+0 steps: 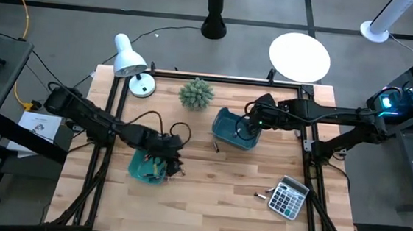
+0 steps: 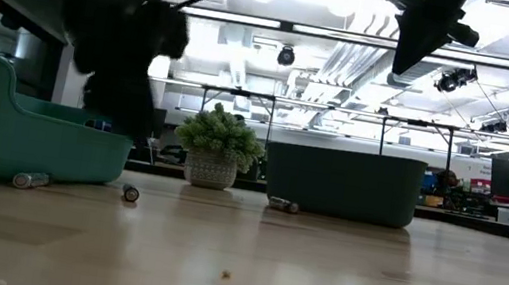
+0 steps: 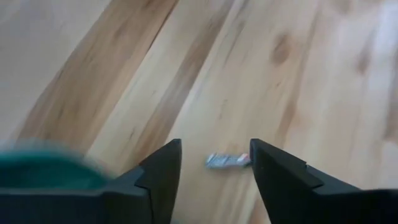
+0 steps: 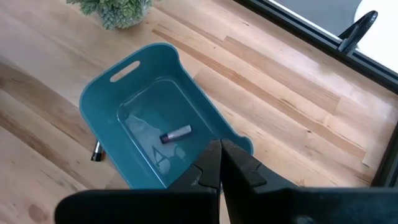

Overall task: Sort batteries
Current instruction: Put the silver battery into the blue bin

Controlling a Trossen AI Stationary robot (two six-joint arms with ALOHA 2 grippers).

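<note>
**Two teal trays, batteries seen inside, others loose on the wood**

The right-hand teal tray (image 4: 155, 124) sits near the middle of the table (image 1: 207, 197), just in front of the small potted plant (image 1: 196, 93). Its floor holds a single silvery battery (image 4: 176, 134), lying on its side; nothing else shows in it. Just outside that tray's wall a dark battery (image 4: 96, 151) lies on the wood. The right gripper (image 4: 221, 152) hangs above this tray's near rim with its fingers pressed together and nothing between them.

The left-hand teal tray (image 1: 143, 168) lies toward the table's left side. The left arm covers only part of it from above, and some batteries show inside. The left gripper (image 3: 214, 171) hovers by this tray's edge, fingers spread apart and holding nothing; between them, down on the bare wood, a pale battery with a red end (image 3: 227, 161) lies flat.

At table height, one more battery rests on the wood against the front of the left tray. A grey calculator (image 1: 289, 196) sits toward the table's front right, with a small battery (image 1: 261, 195) just beside it.
</note>
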